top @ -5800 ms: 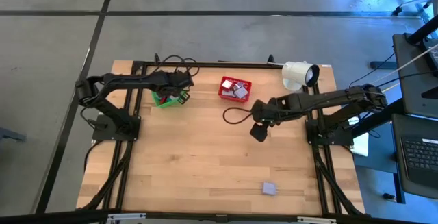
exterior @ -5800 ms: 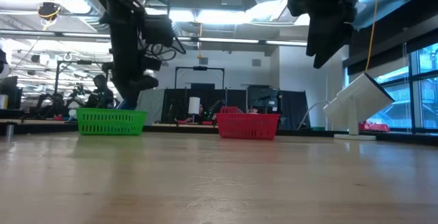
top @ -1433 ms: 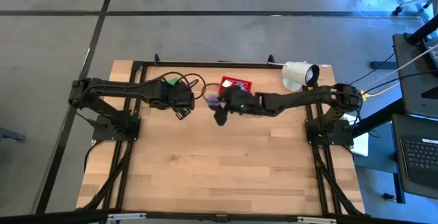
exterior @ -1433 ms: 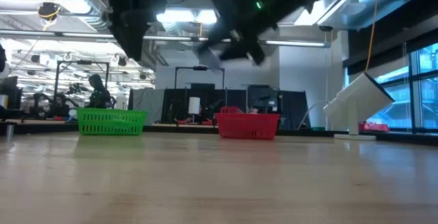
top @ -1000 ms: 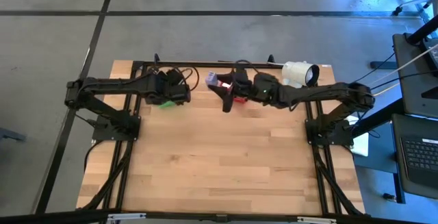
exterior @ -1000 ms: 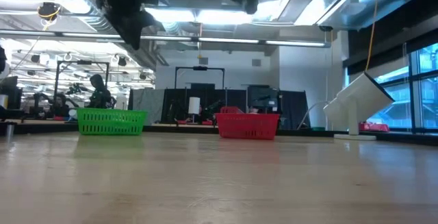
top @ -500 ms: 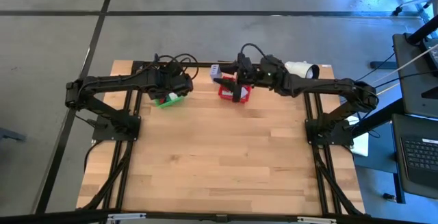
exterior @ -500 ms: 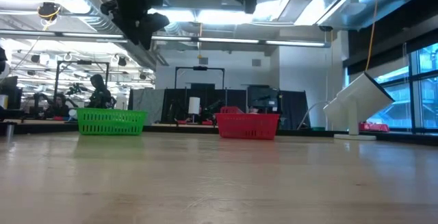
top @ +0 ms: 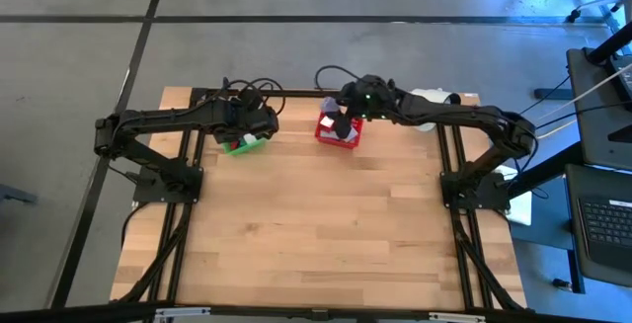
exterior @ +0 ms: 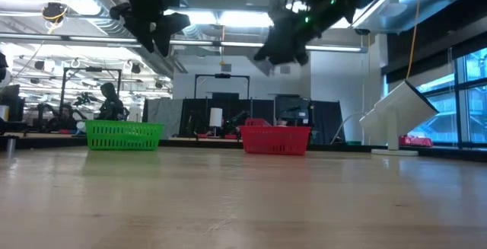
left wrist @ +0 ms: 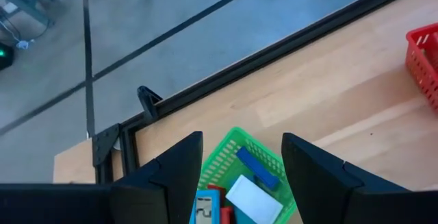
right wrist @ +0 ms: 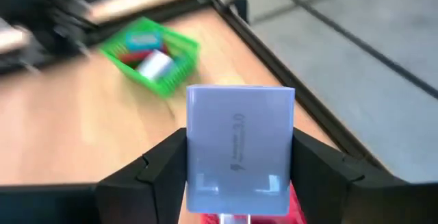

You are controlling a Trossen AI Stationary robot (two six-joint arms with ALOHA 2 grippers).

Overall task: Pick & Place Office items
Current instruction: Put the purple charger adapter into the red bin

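- Clearly a carry in hand: right gripper (right wrist: pixel 239 166) clenched on a lavender block (right wrist: pixel 240 148), held above the red mesh basket (top: pixel 339 131) at about 12 o'clock on the table (top: pixel 316 234).
- Likely slip: smooth, flat-faced block pinched only by its sides, so apt to slide out early and land on the wood beside the basket.
- Possible miss at the far edge: basket near the 12 o'clock rim, block apparently over its far side, so could drop behind it or off the table.
- Possible bounce: hard blocky pieces already piled in the red basket, low open-mesh walls, little to stop a rebound.
- Left gripper (left wrist: pixel 241 176) open and empty, hanging over the green mesh basket (left wrist: pixel 239 176) at about 11 o'clock; blue, white and red pieces inside.
- Arms near each other at the far edge, so a risk of contact.
- Lavender block: boxy, rounded corners, matte plastic look, faint lettering on its face.
- Baskets: thin plastic lattice, light, easily nudged.
- Table: pale, smooth wooden planks.
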